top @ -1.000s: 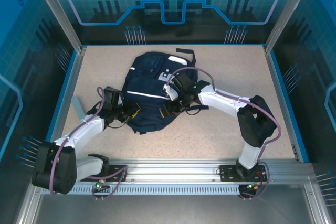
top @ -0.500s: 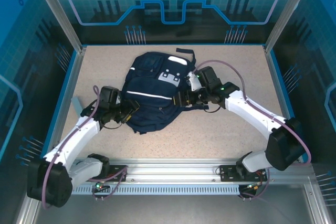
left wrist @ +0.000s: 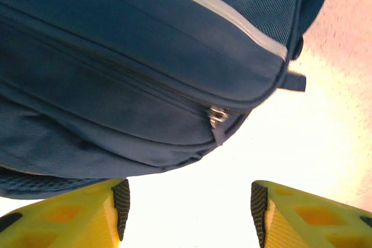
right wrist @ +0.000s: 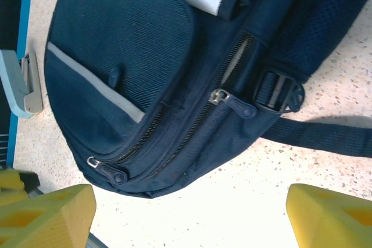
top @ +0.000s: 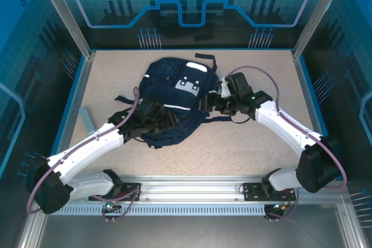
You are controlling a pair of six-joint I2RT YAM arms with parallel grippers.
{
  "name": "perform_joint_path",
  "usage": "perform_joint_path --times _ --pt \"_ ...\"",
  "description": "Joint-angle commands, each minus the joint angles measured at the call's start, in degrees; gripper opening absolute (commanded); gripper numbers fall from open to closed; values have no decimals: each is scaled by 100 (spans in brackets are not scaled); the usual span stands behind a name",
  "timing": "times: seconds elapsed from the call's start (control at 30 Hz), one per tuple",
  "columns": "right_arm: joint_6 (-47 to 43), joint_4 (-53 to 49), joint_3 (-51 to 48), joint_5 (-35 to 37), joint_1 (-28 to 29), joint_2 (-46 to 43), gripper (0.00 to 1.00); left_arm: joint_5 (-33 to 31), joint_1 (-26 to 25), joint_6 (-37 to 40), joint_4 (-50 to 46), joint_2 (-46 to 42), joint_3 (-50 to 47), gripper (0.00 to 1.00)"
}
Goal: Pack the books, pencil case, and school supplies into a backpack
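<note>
navy backpack [top: 168,88] lies flat; left fingers [left wrist: 64,216] and right fingers [right wrist: 46,219] have spread apart, holding nothing.

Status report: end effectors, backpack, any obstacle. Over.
Left end effector open, empty, at near edge of large dark navy fabric backpack. Right end effector open, empty, at its right side. Small grey stapler-like item lies apart, far left.
</note>
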Motion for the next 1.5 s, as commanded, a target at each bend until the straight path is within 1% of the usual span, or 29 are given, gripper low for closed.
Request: perform_joint_path --times 0.0,0.13,0.3,0.37,0.5,0.63,0.73,0.9,1.0,1.13,1.23,1.37,1.47 --pt "236 -62 -95 28 -113 -18 86 -549 -371 -49 150 465 300 57" --pt "273 -78 -141 -3 -168 -13 86 -485 -499 59 433 955 403 51" --pt "291 -71 -159 -44 -193 11 86 -247 -499 101 931 1277 387 43" --pt "291 -63 -151 -62 -194 41 86 -228 -496 83 982 1398 436 37" --pt "300 -45 -142 -135 -193 105 86 -336 -495 52 994 1503 484 28" --pt "291 -45 -142 -162 -193 147 86 -671 -495 -109 820 1528 486 23" --pt "289 -36 -136 -211 -193 171 85 -853 -495 -269 833 1488 387 23" --pt "282 -36 -132 -247 -193 212 85 -892 -499 -449 1037 1481 273 29" --pt "287 -29 -124 -279 -192 223 85 -883 -496 -587 1171 1493 248 37" --pt "300 -10 -133 -296 -185 232 85 -1034 -500 -792 1156 1533 255 37" --pt "309 -2 -142 -308 -184 246 85 -1265 -495 -965 864 1590 345 33" --pt "304 -10 -159 -296 -184 245 85 -1368 -497 -981 682 1584 353 24" --pt "317 -9 -151 -294 -178 254 85 -1386 -495 -924 590 1571 353 14"
